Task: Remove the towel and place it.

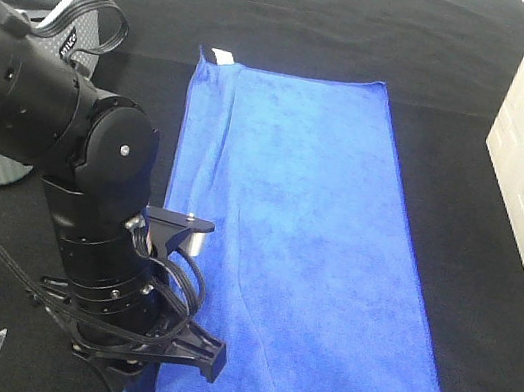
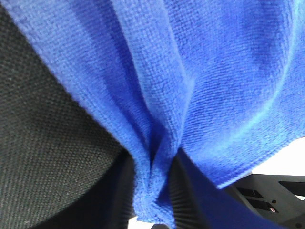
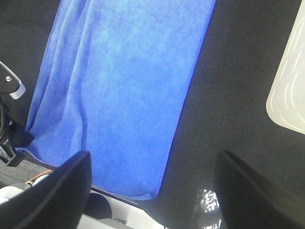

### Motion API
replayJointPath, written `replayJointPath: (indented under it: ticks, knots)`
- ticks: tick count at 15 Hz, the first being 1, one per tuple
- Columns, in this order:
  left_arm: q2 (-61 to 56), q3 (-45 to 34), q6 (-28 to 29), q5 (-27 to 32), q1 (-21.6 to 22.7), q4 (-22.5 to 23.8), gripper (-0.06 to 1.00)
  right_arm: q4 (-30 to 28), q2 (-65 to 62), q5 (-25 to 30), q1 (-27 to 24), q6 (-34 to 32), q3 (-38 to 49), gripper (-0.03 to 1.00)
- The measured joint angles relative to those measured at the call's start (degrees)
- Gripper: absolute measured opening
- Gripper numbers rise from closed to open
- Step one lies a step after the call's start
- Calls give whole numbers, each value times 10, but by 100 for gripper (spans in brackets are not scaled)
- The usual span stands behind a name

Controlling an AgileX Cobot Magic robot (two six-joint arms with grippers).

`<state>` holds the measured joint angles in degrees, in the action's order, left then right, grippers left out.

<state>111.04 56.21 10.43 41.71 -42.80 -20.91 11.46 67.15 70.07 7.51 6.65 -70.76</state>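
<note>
Lying flat on the dark table: towel, its near-left corner bunched and pinched between the left claw's fingers. Right claw: wide, holding nothing, towel beneath and beside it.

Left tool clamped low; right tool agape.
</note>
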Motion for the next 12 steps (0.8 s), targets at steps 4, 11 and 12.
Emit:
replayJointPath:
  ticks: [4,11,12]
  knots:
    - [-1,0,-1,37,0,23,2,0,0,0,0,0,0,72]
    - [-6,0,38,107,0,107,2,0,0,0,0,0,0,72]
    - [-6,0,39,108,0,107,2,0,0,0,0,0,0,72]
